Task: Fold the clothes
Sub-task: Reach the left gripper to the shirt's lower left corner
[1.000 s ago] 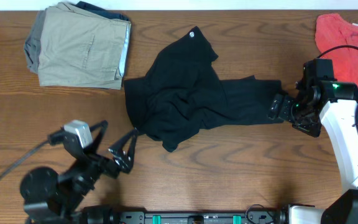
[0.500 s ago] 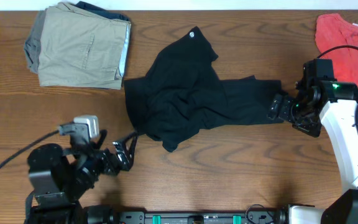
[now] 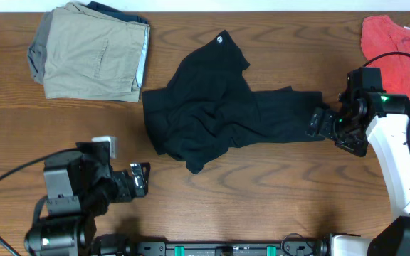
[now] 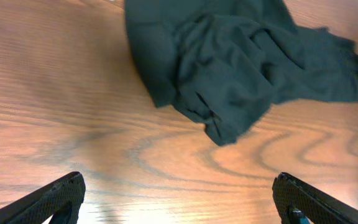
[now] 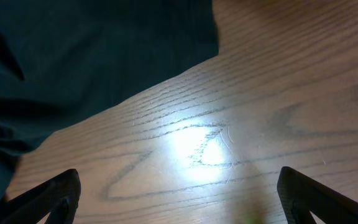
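— Checking your overhead shot: where are the clothes (image 3: 219, 114) sitting right now?

— They're lying crumpled in the middle of the table (image 3: 262, 192). One part is reaching toward the far edge with the small white logo (image 3: 221, 39) showing near its tip. A long leg is stretching out to your right. That leg's lying fairly flat, and folds are bunching up mainly in the middle.

— What's your left gripper doing?

— Your left gripper (image 3: 139, 179) is hovering high near the front edge, pointing at the garment's near corner but sitting apart from it. On the left wrist cam you're seeing its fingertips (image 4: 61, 196) spread out to the frame's bottom corners, with bare wood between them and the clothes (image 4: 229, 68) lying ahead. The jaws are standing wide open, gripping nothing.

— And the right?

— Your right gripper (image 3: 317, 122) is sitting right at the end of that long leg. I can't tell from above if it's touching. The right wrist cam is showing fingers (image 5: 48, 196) wide apart over glare-lit wood, with black fabric (image 5: 73, 56) filling the upper left. The jaws are open, with nothing between them.

— Anything else lying around?

— A khaki folded garment (image 3: 91, 53) is sitting far left, its corner just beside the black fabric. A coral-red top (image 3: 397, 46) is lying far right, well apart.
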Controlling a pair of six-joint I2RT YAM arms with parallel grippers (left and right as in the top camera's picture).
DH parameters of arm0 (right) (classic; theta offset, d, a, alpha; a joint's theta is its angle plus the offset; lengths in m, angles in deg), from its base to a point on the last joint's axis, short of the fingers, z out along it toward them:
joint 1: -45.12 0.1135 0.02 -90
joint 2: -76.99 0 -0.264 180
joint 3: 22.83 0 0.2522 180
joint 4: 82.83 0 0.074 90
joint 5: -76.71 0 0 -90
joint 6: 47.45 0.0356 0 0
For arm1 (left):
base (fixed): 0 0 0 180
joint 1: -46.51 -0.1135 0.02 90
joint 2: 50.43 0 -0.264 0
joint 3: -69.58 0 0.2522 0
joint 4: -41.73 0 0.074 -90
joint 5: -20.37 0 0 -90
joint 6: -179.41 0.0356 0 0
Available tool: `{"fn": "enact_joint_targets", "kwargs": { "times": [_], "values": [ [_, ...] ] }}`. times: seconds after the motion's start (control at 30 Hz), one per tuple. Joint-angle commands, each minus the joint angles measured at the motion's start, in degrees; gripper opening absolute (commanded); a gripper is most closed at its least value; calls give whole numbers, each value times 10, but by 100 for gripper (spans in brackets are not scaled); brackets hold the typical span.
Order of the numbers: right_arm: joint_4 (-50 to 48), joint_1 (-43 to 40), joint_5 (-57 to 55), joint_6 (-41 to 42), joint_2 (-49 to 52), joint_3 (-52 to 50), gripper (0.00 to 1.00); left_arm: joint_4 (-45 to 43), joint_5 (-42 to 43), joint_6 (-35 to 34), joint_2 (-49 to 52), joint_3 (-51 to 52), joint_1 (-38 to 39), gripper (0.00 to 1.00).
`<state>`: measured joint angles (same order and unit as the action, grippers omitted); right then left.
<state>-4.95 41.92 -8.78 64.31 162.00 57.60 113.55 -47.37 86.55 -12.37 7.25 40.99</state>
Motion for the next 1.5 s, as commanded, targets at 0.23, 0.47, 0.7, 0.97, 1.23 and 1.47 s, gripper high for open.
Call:
{"fn": "enact_joint_targets", "kwargs": {
  "times": [0.23,0.47,0.7,0.97,1.23,1.47],
  "values": [
    [-1,-5,2,7,0,-1,99,-4,-15,-40,118,-204,-1,98],
    [-1,-5,2,7,0,-1,99,53,-42,-11,193,-327,-1,98],
    [-1,-5,2,7,0,-1,99,215,-312,-115,315,-424,36,98],
    [-1,-5,2,7,0,-1,99,259,-354,-217,369,-422,140,98],
    [-1,-5,2,7,0,-1,99,261,-283,-252,369,-369,272,98],
    [-1,-5,2,7,0,-1,99,188,-171,-320,369,-239,306,98]
  ]
}}
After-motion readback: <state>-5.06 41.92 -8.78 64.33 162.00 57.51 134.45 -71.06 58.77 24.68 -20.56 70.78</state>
